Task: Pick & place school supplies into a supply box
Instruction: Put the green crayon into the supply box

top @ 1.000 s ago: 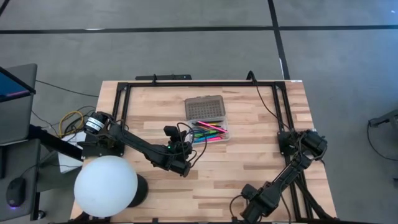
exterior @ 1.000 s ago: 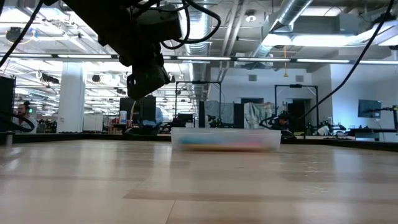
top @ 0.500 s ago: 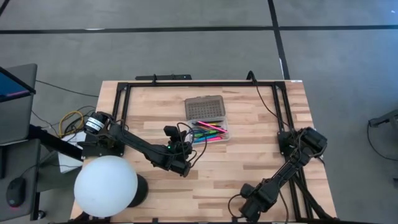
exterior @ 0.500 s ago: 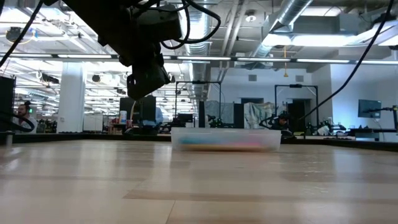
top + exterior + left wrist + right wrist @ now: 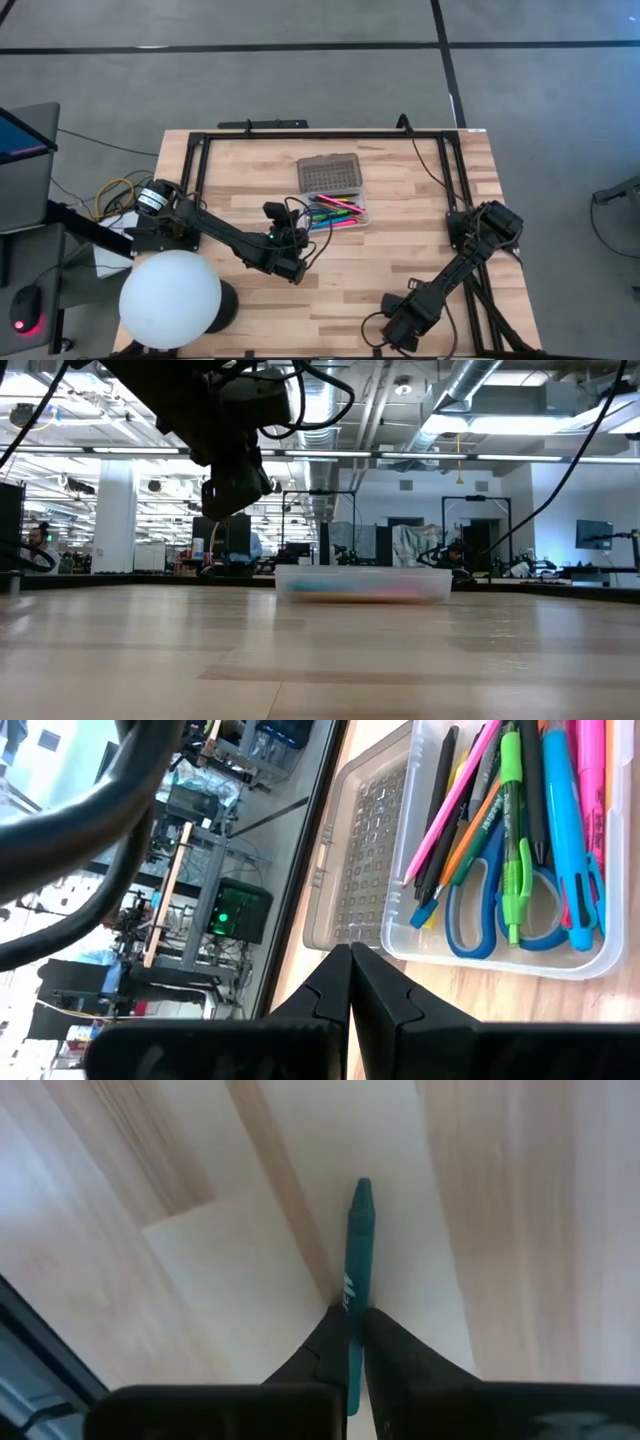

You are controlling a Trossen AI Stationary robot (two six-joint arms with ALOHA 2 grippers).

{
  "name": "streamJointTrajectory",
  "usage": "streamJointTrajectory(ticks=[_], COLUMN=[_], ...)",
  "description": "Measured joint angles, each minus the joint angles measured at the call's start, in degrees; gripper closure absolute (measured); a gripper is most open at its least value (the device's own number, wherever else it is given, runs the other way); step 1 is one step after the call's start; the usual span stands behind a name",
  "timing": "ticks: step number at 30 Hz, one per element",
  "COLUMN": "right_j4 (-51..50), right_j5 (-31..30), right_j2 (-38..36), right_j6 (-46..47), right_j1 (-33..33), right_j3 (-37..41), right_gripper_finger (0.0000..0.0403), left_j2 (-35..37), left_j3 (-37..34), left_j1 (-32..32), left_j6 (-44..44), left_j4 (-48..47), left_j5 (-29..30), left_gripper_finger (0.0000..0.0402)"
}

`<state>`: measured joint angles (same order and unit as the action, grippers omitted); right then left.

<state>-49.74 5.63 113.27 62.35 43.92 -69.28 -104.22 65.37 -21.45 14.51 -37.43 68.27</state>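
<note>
Right gripper (image 5: 349, 1342) is seen clenched on a teal crayon (image 5: 356, 1250), low over the near right part of the bench (image 5: 400, 260). In the right wrist view the crayon is pinched near its blunt end, between the two dark fingers, with its pointed tip sticking forward over the pale wood. Whether the crayon is already clear of the wood cannot be told.

Left gripper (image 5: 350, 982) is pressed closed on nothing and held near the middle of the bench, just beside the near left side of the supply box (image 5: 353, 218). The box lies open at the centre, its grey grid lid (image 5: 328, 173) folded back on the far side. Pens, markers and blue scissors (image 5: 490, 915) already lie lengthwise in its clear tray.

The crayon appears to be the last loose item, so the task is judged nearly done. A straight lift is advised before any sideways travel, since the hold is off-centre and the crayon may swing. During the carry to the left and away, the waiting left arm should be given room. The crayon is best turned parallel to the pens, lowered close over the tray, and only then released.
</note>
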Motion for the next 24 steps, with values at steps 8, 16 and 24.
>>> streamJointTrajectory(ticks=[8, 16, 24], right_j4=[-3.08, -5.46, -5.56], right_j5=[-7.26, -24.64, -28.98], right_j2=[0.35, 0.82, 0.72], right_j6=[-3.32, -10.73, -18.28], right_j1=[1.04, 0.67, -3.57], right_j3=[-1.85, -6.06, -6.58], right_gripper_finger=[0.04, 0.0402, 0.0402], left_j2=[0.0, 0.0, 0.0], left_j3=[-0.01, 0.0, 0.0], left_j1=[-0.02, -1.97, -4.18], left_j6=[0.99, 3.96, 11.64], left_j4=[-1.31, -4.1, -12.39], left_j5=[1.32, 9.34, 13.98], left_gripper_finger=[0.0401, 0.0401, 0.0401])
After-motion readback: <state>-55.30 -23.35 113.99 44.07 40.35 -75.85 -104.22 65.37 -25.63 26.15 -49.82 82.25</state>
